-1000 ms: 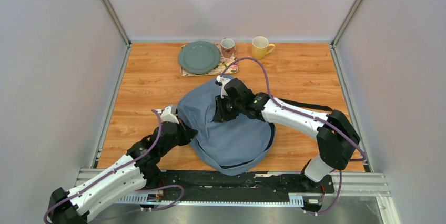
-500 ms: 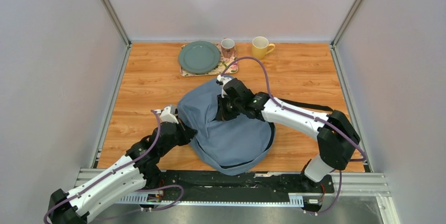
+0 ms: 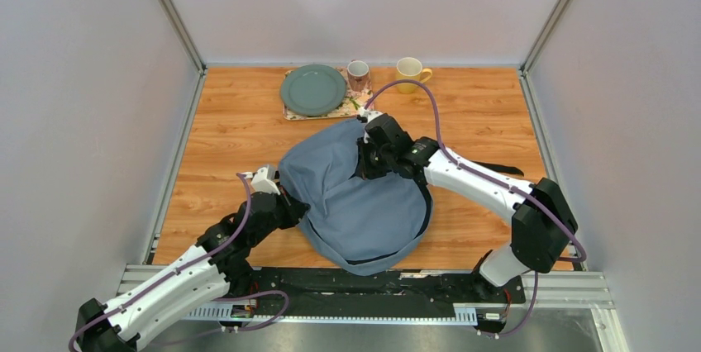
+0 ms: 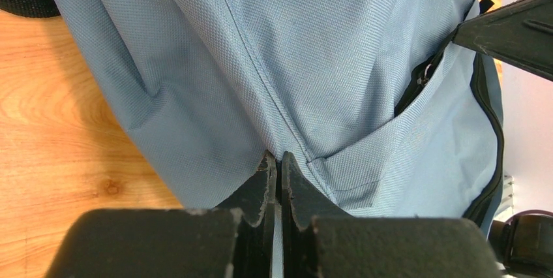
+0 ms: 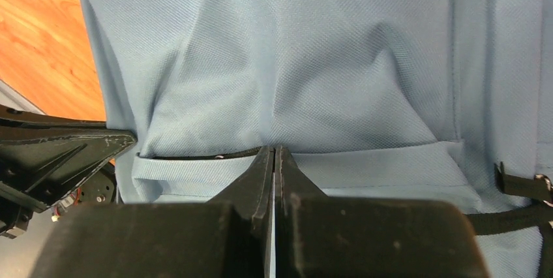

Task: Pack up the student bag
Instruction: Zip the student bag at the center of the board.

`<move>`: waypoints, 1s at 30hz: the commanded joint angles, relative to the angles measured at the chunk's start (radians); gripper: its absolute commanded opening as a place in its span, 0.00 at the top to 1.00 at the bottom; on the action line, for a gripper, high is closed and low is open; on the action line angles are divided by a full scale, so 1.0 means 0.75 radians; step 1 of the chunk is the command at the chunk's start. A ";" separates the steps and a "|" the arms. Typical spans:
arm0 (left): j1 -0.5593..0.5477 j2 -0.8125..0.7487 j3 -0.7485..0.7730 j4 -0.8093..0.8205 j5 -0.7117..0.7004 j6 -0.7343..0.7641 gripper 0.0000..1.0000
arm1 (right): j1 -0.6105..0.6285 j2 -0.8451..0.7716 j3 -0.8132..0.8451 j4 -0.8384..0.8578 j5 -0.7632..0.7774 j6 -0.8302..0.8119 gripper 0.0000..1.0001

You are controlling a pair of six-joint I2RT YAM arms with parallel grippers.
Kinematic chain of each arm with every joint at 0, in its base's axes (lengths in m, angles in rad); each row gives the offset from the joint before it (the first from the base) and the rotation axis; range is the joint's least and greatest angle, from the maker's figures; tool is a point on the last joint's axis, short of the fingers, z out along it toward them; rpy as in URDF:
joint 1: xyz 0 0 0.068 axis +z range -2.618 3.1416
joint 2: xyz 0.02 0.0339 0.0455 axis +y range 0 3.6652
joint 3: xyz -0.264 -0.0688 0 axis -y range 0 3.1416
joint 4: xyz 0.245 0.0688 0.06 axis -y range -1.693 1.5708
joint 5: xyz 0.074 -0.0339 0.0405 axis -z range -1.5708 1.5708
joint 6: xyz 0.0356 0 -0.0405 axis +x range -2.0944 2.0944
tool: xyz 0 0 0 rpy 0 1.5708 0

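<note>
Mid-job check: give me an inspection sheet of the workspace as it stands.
Surface: wood-grain tabletop, level.
Job's things: large grey-blue fabric backpack lying mid-table, black strap trailing right.
Clutter: round green plate on floral tray, small patterned mug, yellow mug, all at far edge.
End effectors: left end effector shut on backpack's left edge; right end effector shut at its pocket zip.
Cables: purple cables along both arms, one arching over right wrist.
Surroundings: plain grey walls, metal frame.

bag: large soft grey-blue fabric backpack point(image 3: 364, 211) with black zip trim and black straps | pose: lay slumped flat, rounded outline, far edge gathered into folds | place: middle of wooden table point(image 3: 231, 137), toward near edge | state: pocket zip showed dark gap; one strap trailed right
</note>
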 commanded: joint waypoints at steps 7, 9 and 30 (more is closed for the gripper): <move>0.004 -0.032 0.055 -0.082 -0.025 0.071 1.00 | -0.139 -0.085 -0.001 -0.070 0.211 -0.077 1.00; 0.006 -0.032 0.053 -0.086 -0.025 0.071 1.00 | -0.208 -0.101 -0.034 -0.070 0.211 -0.079 1.00; 0.061 0.147 0.163 -0.062 0.083 0.242 1.00 | -0.435 -0.212 -0.242 -0.003 0.061 -0.062 0.50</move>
